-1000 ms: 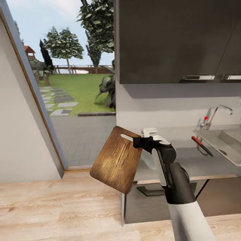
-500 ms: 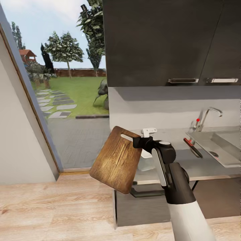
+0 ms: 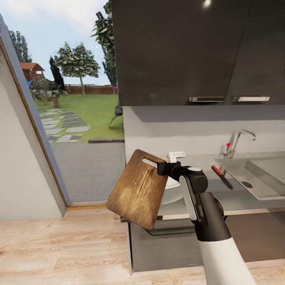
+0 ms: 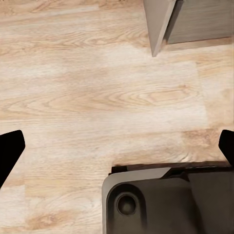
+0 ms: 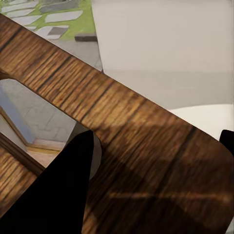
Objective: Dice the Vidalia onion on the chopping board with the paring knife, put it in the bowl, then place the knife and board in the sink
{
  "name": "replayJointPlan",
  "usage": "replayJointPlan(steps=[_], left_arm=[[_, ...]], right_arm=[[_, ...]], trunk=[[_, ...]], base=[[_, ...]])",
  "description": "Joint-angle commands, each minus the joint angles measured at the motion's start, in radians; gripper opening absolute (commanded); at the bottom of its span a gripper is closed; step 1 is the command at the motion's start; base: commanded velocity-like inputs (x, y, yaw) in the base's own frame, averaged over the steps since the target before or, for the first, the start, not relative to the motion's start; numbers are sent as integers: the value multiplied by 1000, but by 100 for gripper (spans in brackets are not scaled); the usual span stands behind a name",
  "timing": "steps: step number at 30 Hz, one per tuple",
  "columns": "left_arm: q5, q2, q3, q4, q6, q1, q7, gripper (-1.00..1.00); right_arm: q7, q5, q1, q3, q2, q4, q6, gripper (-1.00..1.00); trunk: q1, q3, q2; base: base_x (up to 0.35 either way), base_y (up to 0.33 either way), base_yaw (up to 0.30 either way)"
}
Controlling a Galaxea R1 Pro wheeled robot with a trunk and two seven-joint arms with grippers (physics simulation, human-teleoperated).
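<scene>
My right gripper [image 3: 160, 168] is shut on the handle-slot end of the dark brown chopping board [image 3: 138, 190], which hangs tilted in the air in front of the countertop's [image 3: 237, 200] left end. Up close, the chopping board [image 5: 146, 161] sits against a black finger [image 5: 58, 195]. The white bowl [image 3: 171, 190] stands on the countertop, partly hidden behind the board and arm. The paring knife [image 3: 221, 177] lies at the left edge of the steel sink [image 3: 261, 186]. My left gripper [image 4: 117, 148] hangs open over the wooden floor. The Vidalia onion is out of view.
Dark wall cabinets [image 3: 186, 51] hang above the counter. A chrome tap with a red knob [image 3: 236, 143] stands behind the sink. A small white piece is part of my right gripper. A glass door [image 3: 67, 118] to the garden is at left. The robot's base [image 4: 165, 202] is below my left gripper.
The camera has moved: counter, sink and wall cabinets have slid left in the picture. My right arm keeps the same pose, with the board in the same grip.
</scene>
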Motion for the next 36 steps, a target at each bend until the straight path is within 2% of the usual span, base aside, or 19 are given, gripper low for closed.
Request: replayJointPlan(steps=[1, 9, 27, 36], left_arm=[[0, 1, -1, -1, -2, 0, 0, 100], [0, 1, -1, -1, -2, 0, 0, 100], [-1, 1, -1, -2, -2, 0, 0, 100], [-1, 1, -1, -2, -2, 0, 0, 100]], right_arm=[[3, 0, -1, -1, 0, 0, 5, -100], [3, 0, -1, -1, 0, 0, 5, -100], [3, 0, -1, -1, 0, 1, 5, -100], [4, 0, -1, -1, 0, 2, 6, -100]], trunk=[[1, 0, -2], [1, 13, -2], [1, 41, -2], [1, 49, -2]], base=[[0, -1, 0], [0, -45, 0], [0, -285, 0], [0, -66, 0]])
